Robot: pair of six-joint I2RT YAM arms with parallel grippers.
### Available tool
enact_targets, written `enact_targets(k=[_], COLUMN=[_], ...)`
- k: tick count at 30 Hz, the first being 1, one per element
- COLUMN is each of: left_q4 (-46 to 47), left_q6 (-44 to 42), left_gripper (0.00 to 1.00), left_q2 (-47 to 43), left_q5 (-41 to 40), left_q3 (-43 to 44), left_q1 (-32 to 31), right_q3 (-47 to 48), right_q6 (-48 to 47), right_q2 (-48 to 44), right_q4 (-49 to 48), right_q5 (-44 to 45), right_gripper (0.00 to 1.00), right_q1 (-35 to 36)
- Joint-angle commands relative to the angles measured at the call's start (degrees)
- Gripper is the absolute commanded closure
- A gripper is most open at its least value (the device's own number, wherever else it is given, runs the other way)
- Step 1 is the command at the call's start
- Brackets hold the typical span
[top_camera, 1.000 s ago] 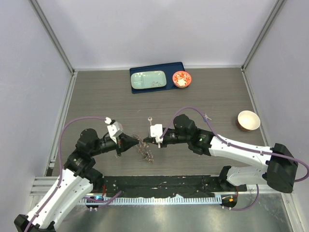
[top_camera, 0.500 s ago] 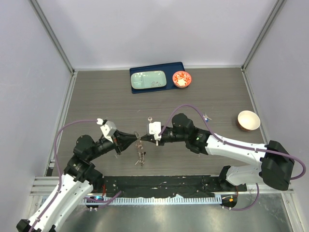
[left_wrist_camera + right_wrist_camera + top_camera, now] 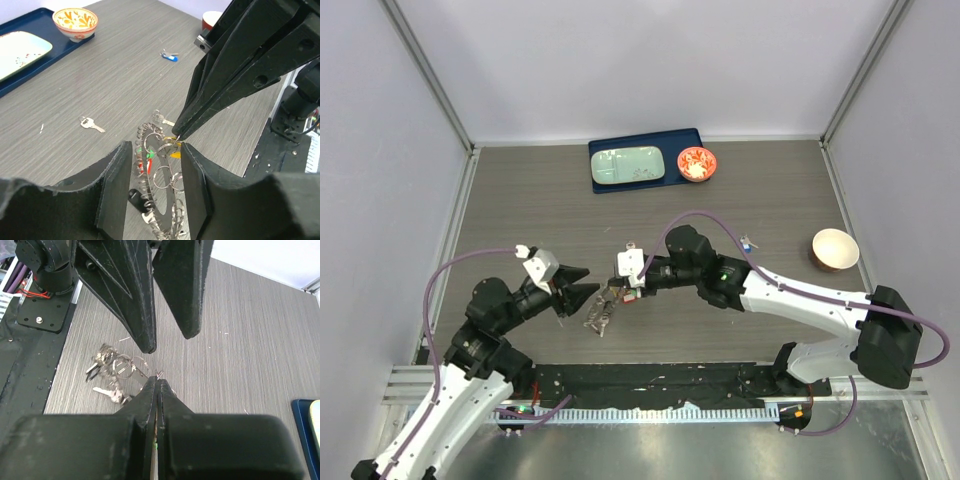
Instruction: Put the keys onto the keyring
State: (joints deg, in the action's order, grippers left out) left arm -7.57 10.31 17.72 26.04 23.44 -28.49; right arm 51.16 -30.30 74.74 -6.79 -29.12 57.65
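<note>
Both arms reach out well above the table and meet tip to tip at centre-front. The left arm (image 3: pixel 485 320) stretches rightward from its base with its elbow bent outward and its wrist roughly level. The left gripper (image 3: pixel 582 288) points right with its jaws parted, the keyring (image 3: pixel 161 176) just beyond its fingertips. The right arm (image 3: pixel 800 300) extends leftward in a long, shallow line. The right gripper (image 3: pixel 615 292) points left and slightly down, its fingers pressed flat together. Its tips pinch the keyring's upper edge, just in front of the left gripper's fingertips.
</note>
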Motion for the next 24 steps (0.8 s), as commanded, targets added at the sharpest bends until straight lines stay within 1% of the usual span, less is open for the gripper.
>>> enact_targets(k=[1, 2, 4, 5, 9, 12, 19, 22, 24], left_q4=[-6.0, -7.1, -10.4, -11.6, -17.2, -19.7, -20.1, -19.6, -18.5], left_q6=[-8.7, -12.5, -15.9, -19.1, -27.0, -30.7, -35.1, -35.5, -35.5], left_gripper=[0.52, 0.52, 0.52, 0.52, 0.52, 0.52, 0.5, 0.49, 0.49], left_q2=[4.4, 6.3, 8.5, 10.3, 14.0, 17.0, 19.5, 19.8, 20.3], left_q5=[3.0, 4.1, 6.6, 7.7, 10.6, 12.5, 16.5, 17.5, 19.3], left_q3=[6.5, 7.2, 9.4, 10.2, 13.4, 15.0, 15.5, 15.2, 14.9], left_q1=[0.2, 0.2, 0.2, 0.2, 0.2, 0.2, 0.2, 0.2, 0.2], right_q3=[4.1, 4.2, 4.5, 4.5, 4.8, 5.0, 5.8, 6.0, 6.1], right_q6=[-2.7, -2.9, -3.1, -3.3, -3.8, -4.3, -5.6, -5.8, -5.8], right_q2=[-1.1, -1.2, -1.3, -1.4, -1.4, -1.5, -1.6, -1.7, -1.8], right_q4=[0.4, 0.8, 1.2, 1.9, 3.3, 4.1, 6.4, 6.4, 8.2], right_q5=[-1.1, -1.3, -1.7, -1.8, -2.5, -3.0, -5.0, -5.2, -5.6], right_gripper=[0.99, 0.99, 0.99, 0.99, 0.99, 0.99, 0.99, 0.99, 0.99], right_q1=[0.2, 0.2, 0.2, 0.2, 0.2, 0.2, 0.1, 0.1, 0.1])
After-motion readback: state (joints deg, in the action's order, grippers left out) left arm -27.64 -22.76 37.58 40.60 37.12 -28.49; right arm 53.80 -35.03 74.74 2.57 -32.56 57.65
